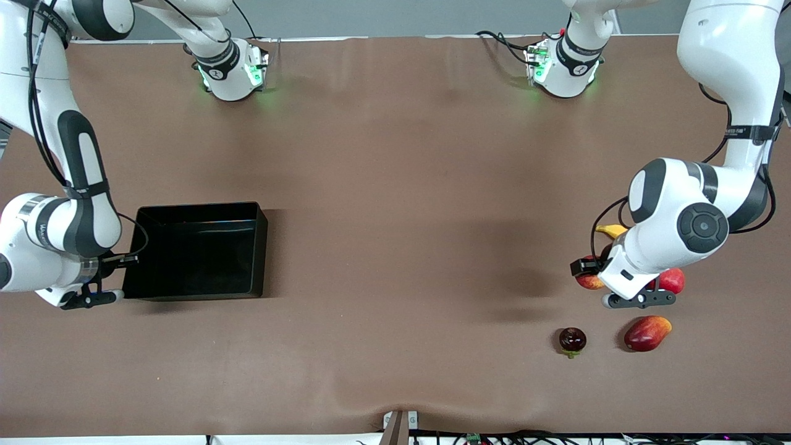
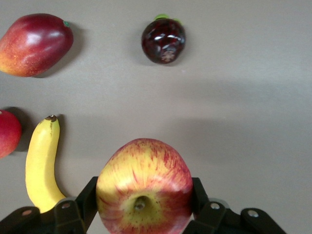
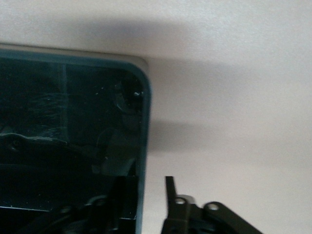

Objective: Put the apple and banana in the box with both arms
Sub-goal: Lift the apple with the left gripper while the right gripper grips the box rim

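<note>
Nearest the front camera lie a dark plum-like fruit (image 1: 572, 340) and a mango (image 1: 646, 333), both on the worktop just past the left gripper (image 1: 620, 281) and clear of its fingers (image 2: 87, 197). Those fingers sit one on each side of the apple (image 2: 144, 186), touching its flanks; we read that as a pinch, and the apple has left the worktop. Just beside the fingers lies the banana (image 2: 41, 165), untouched, with a plain red fruit (image 2: 9, 132) next to its tip.

Well apart, toward the right arm's end of the worktop, stands the box (image 1: 198, 250), with nothing in it as far as we can see. The right gripper (image 3: 150, 195) is at the box's corner, its fingers (image 3: 170, 192) spread astride the wall, one inside and one outside.

We judge the first step to be in hand: the apple's grasp. Next we would carry it the length of the worktop to the box. The banana remains to be picked up.
</note>
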Robot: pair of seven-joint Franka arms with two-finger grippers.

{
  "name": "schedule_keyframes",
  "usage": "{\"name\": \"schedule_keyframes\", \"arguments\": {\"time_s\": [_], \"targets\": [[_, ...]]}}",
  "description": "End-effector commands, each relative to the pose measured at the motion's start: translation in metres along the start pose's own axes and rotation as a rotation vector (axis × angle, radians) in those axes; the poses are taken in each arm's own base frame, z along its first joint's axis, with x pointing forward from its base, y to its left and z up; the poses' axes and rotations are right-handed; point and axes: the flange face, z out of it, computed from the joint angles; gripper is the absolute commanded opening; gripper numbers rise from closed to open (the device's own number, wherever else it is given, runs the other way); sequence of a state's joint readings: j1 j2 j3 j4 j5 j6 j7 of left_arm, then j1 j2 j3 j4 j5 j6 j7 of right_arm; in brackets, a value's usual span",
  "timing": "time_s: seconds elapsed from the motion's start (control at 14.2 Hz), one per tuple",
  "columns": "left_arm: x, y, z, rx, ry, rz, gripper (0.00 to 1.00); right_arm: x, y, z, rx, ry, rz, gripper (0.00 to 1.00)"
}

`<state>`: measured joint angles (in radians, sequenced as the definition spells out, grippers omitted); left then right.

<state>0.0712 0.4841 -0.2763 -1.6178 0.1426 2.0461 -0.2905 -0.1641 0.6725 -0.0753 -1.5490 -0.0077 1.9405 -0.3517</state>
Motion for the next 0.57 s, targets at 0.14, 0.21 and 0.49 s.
{"name": "schedule_keyframes", "arguments": {"time_s": [0.14, 0.21, 0.49], "targets": [[-0.007, 0.004, -0.044, 0.033, -0.026, -0.022, 0.0, 0.0, 0.003, -0.004, 0.083, 0.037, 0.022, 0.08], [-0.011, 0.004, -0.051, 0.038, -0.029, -0.022, 0.0, 0.001, 0.002, -0.004, 0.102, 0.042, 0.029, 0.03], [-0.023, 0.003, -0.073, 0.055, -0.058, -0.053, 0.0, 0.002, -0.003, -0.006, 0.104, 0.044, 0.036, 0.0]]}}
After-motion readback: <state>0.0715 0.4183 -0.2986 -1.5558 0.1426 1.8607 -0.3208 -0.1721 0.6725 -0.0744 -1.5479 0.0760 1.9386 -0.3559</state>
